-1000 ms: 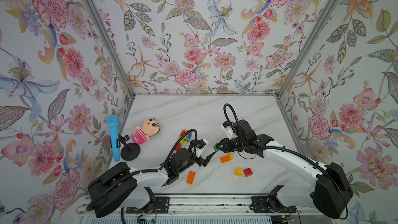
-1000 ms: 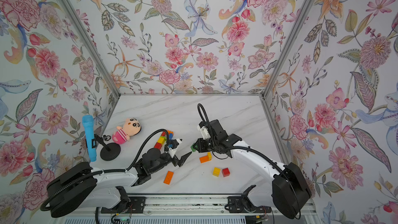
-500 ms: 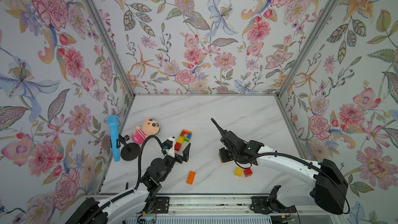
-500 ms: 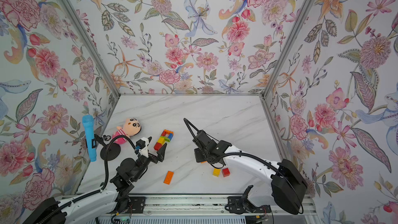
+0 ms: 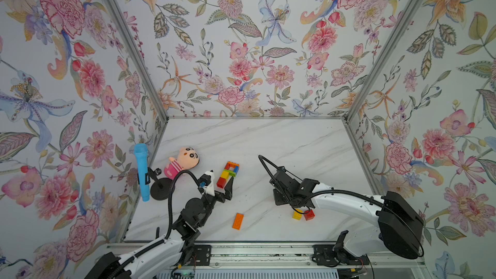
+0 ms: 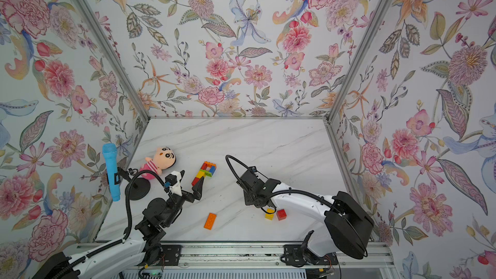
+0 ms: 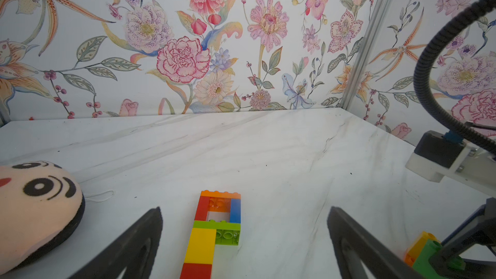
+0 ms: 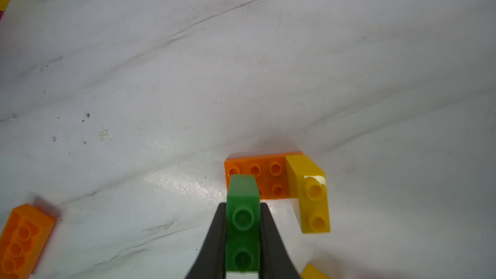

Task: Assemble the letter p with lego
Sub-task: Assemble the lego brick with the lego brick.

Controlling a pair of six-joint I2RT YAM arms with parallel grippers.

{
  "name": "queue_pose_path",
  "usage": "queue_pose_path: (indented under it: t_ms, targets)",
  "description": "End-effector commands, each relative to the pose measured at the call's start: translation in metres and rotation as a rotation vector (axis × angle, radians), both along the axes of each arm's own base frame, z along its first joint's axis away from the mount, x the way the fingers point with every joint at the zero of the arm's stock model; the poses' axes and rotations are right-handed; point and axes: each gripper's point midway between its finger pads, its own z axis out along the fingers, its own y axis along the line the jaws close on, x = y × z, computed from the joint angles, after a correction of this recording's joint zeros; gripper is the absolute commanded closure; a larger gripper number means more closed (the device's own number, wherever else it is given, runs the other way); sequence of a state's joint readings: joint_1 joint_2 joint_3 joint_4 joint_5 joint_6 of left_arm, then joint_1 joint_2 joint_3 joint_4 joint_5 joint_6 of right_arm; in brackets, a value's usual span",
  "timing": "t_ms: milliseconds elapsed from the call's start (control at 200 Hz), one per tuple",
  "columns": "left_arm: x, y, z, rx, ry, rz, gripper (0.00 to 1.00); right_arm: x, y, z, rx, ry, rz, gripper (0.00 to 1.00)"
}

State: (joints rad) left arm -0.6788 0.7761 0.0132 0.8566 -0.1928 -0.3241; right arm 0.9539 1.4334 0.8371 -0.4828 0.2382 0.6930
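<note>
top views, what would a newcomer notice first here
The loud floral wallpaper on all three walls, then the multicoloured lego letter P lying flat left of the middle of the table, just ahead of the left gripper, its jaws wide open. A pink plush doll lies by the left wall.

Worktop (image 8: 241, 76): marble-patterned, smooth, faint sheen, dark scuffs noted. Bricks (image 7: 201, 245): hard plastic, glossy, studded. Doll (image 7: 35, 210): plush cloth, matt, fuzzy. Walls (image 5: 241, 49): floral paper, matt. Corner posts (image 5: 129, 44): bare metal, satin finish recorded. Cable sheath (image 7: 422, 76): ribbed black plastic.
</note>
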Motion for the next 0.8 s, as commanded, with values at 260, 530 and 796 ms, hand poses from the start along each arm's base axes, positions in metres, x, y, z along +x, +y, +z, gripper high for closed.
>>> queue_pose_path:
  t_ms: [260,530,796]
  targets:
    - [-0.003,0.012,-0.022,0.016,0.033,0.034,0.01,0.002,0.003,-0.013,-0.029,-0.021,-0.034,1.0]
    - [-0.004,0.013,-0.02,0.017,0.025,0.035,0.01,0.001,0.004,-0.018,-0.057,-0.026,-0.016,1.0]
    - [-0.003,0.015,-0.02,0.021,0.023,0.047,0.01,-0.007,-0.002,-0.028,-0.1,-0.016,0.024,1.0]
